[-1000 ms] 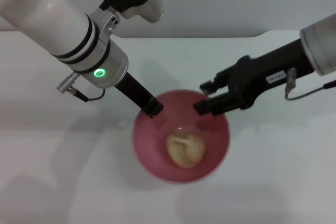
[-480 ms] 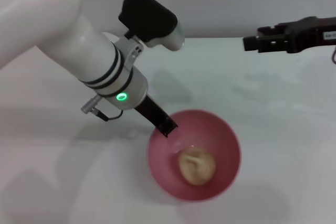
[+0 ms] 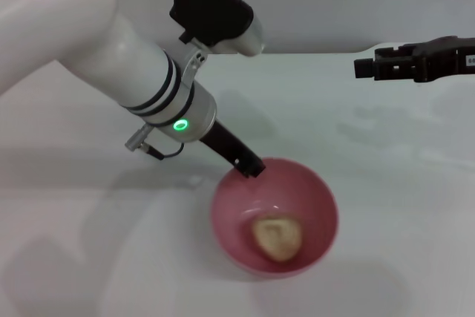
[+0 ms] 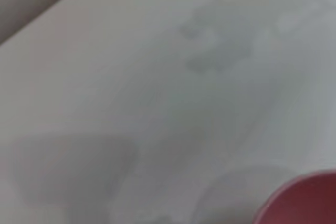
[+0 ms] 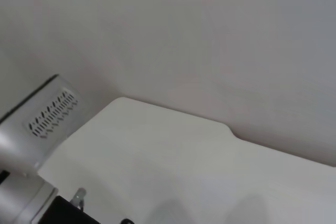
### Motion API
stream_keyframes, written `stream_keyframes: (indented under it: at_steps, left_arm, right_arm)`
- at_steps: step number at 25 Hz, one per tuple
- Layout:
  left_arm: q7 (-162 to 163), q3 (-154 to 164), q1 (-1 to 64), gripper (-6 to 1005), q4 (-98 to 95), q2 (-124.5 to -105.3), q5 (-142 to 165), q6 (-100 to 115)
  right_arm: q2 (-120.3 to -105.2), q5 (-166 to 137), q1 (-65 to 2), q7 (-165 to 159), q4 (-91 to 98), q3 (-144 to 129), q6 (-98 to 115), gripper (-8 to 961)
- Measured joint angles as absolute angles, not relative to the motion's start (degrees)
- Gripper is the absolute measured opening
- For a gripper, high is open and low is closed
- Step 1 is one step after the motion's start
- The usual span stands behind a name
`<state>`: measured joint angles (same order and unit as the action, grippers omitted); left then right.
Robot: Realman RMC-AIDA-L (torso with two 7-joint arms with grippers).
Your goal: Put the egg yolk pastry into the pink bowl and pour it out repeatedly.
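Observation:
The pink bowl [image 3: 315,200] stands on the white table, right of the middle in the head view. The egg yolk pastry [image 3: 278,237] lies inside it, on the bottom near the front wall. My left gripper [image 3: 249,165] is opening at the bowl's far left rim. A piece of the bowl's rim also shows in the left wrist view [image 4: 304,200]. My right gripper [image 3: 365,67] hangs apart from the bowl, high at the far right over the table's back, with nothing seen in it.
The white table [image 3: 386,176] runs around the bowl, with a grey wall behind its back edge. The right wrist view shows the table's back edge [image 5: 173,111] and part of my left arm's casing [image 5: 39,124].
My right gripper has pulled away from the bowl's rim to the far right and back. My left gripper has shifted the bowl to the right and nearer the front; the pastry stays inside.

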<state>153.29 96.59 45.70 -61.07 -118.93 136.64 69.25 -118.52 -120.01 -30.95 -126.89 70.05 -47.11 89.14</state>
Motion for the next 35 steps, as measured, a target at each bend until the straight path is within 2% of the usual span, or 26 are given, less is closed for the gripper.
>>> stream_keyframes:
  at_steps: [3,9,13,19,24,26,31,35]
  left_arm:
    - [153.29,94.66,45.7,274,-61.27,-118.74,136.44,67.99]
    - [151.67,85.74,44.3,415,-61.5,-118.25,133.89,63.72]
    - [144.06,76.53,40.55,509,-61.83,-117.99,123.02,62.65]
    - [125.21,60.47,30.9,742,-55.77,-117.95,90.99,64.14]
    - [109.52,51.25,25.29,804,-45.95,-117.95,69.75,67.84]
    - [92.72,46.75,21.38,817,-40.6,-118.09,59.81,70.59]
    - [65.96,45.85,17.54,817,-36.91,-118.43,55.66,70.93]
    - [39.04,46.13,17.0,817,-28.89,-118.72,50.48,72.05]
  right_arm:
    - [-118.54,-120.07,-30.58,-126.53,69.97,-47.05,88.17,603]
    - [-118.64,-119.06,-30.05,-123.18,66.11,-47.01,84.65,603]
    - [-118.54,-113.35,-29.83,-118.38,59.67,-46.26,79.73,603]
    - [-118.45,-95.74,-27.77,-105.78,47.68,-39.99,76.03,603]
    - [-118.42,-74.23,-25.95,-93.89,33.53,-35.0,76.23,603]
    - [-118.47,-65.87,-25.41,-89.51,27.33,-33.91,76.29,603]
    - [-118.59,-52.28,-24.97,-73.28,15.47,-32.45,75.9,603]
    - [-119.0,-46.88,-25.09,-50.67,8.8,-32.17,75.98,603]
